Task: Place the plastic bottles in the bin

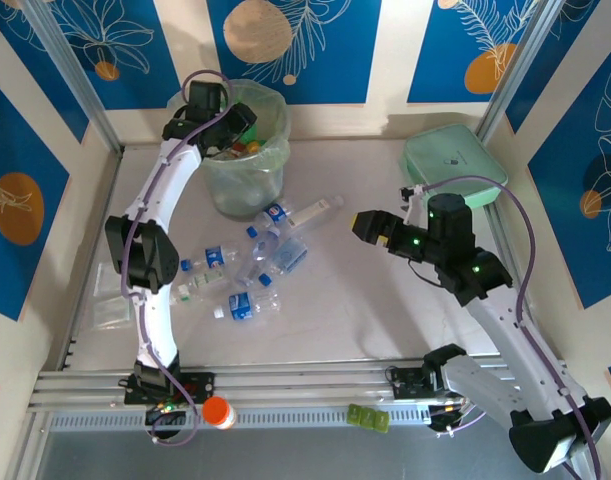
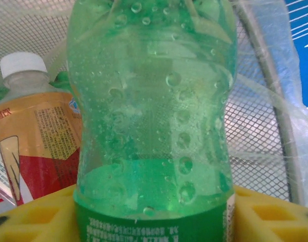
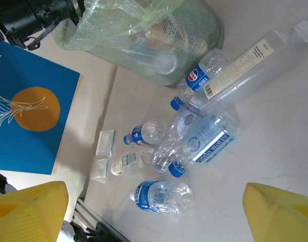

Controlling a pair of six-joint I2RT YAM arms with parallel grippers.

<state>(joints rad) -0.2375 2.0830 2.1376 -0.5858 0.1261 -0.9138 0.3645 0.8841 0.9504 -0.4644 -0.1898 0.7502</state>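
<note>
My left gripper point(image 1: 240, 120) hangs over the mouth of the pale-green bin point(image 1: 275, 165), opening around a green bottle point(image 2: 154, 126) that stands between its yellow fingers point(image 2: 274, 212). Behind it, inside the mesh wall of the bin point(image 2: 264, 126), lies an orange-red bottle point(image 2: 38, 141) with a white cap. Several clear blue-labelled bottles point(image 1: 255, 262) lie on the table in front of the bin, among them a long clear one point(image 3: 254, 60) and a crushed one point(image 3: 161, 195). Right of that pile, above the table, my right gripper point(image 1: 365, 225) is open and holds nothing.
A flat mint-green case point(image 1: 453, 165) lies at the back right. Small clear packets point(image 3: 104, 142) lie left of the bottles near the table edge. An orange-capped thing point(image 1: 218, 412) and a small green piece point(image 1: 368, 417) sit on the near rail.
</note>
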